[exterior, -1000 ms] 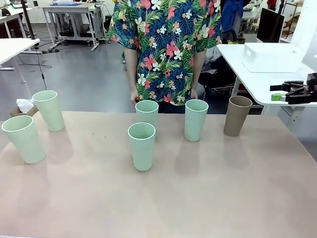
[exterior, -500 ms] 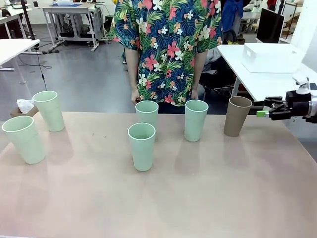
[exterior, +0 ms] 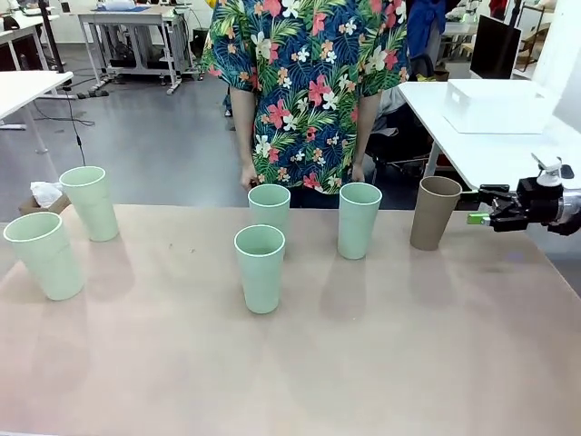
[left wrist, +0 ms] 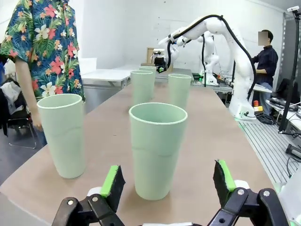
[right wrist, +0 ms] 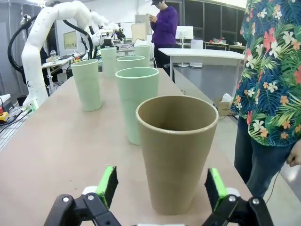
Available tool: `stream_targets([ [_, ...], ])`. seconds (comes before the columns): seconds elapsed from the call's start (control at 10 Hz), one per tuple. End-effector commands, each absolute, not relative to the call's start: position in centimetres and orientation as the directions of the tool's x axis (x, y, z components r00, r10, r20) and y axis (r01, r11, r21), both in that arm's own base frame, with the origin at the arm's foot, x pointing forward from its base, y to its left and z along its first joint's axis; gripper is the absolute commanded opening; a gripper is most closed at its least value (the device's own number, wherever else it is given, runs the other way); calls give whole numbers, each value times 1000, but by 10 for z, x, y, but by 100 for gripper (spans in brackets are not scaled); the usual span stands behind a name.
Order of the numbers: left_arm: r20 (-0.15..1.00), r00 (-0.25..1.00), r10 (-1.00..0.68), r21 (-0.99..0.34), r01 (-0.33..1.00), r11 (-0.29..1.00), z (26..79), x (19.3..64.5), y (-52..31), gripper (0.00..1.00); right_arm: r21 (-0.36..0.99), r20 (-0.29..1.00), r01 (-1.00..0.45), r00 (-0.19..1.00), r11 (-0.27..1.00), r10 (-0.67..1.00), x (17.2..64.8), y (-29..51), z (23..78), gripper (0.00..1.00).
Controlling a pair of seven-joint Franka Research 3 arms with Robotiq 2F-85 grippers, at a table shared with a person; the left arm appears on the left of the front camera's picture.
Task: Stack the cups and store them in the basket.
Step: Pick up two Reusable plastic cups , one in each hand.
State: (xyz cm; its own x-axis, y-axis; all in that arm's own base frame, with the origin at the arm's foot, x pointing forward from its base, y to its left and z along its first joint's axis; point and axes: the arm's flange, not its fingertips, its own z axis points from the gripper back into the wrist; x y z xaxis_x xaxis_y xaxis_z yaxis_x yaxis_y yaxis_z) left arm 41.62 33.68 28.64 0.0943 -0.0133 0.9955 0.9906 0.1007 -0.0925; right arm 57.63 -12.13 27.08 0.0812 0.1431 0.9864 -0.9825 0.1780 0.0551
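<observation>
Several mint green cups stand upright on the table, among them one at the left rear [exterior: 88, 202], one at the left front [exterior: 43, 254] and one in the middle [exterior: 260, 268]. The tan cup [exterior: 435, 212] stands at the far right. My right gripper [exterior: 479, 205] is open, level with the tan cup and just right of it. In the right wrist view the tan cup [right wrist: 176, 150] sits just ahead of the open right gripper [right wrist: 162, 186], centred between its pads. My left gripper [left wrist: 167, 181] is open, facing a mint cup [left wrist: 157, 148]. The white basket [exterior: 497, 104] rests on a side table.
A person in a flowered shirt [exterior: 304, 82] stands at the far edge, hands down by the table rim. The white side table [exterior: 472, 150] lies beyond the right corner. A second mint cup [left wrist: 62, 134] stands behind the one the left gripper faces.
My right gripper has come in from over the side table, moving left and down until it is close beside the tan cup. The cups have not moved.
</observation>
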Motion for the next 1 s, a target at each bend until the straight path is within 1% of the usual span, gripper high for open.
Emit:
stream_targets([
  [0.0, 997, 69, 21, -71, 994, 85, 281, 404, 324, 100, 45, 990, -985, 66, 169, 122, 582, -117, 265, 100],
  [0.3, 997, 39, 59, -45, 993, 108, 276, 401, 313, 100, 53, 992, -981, 74, 187, 104, 577, -118, 266, 100],
  [0.6, 996, 42, 80, -49, 995, 86, 267, 425, 297, 100, 69, 990, -979, 92, 194, 108, 575, -117, 266, 100],
  [0.9, 995, 55, 86, -57, 998, 15, 267, 448, 280, 100, 86, 988, -977, 108, 195, 108, 576, -118, 263, 100],
])
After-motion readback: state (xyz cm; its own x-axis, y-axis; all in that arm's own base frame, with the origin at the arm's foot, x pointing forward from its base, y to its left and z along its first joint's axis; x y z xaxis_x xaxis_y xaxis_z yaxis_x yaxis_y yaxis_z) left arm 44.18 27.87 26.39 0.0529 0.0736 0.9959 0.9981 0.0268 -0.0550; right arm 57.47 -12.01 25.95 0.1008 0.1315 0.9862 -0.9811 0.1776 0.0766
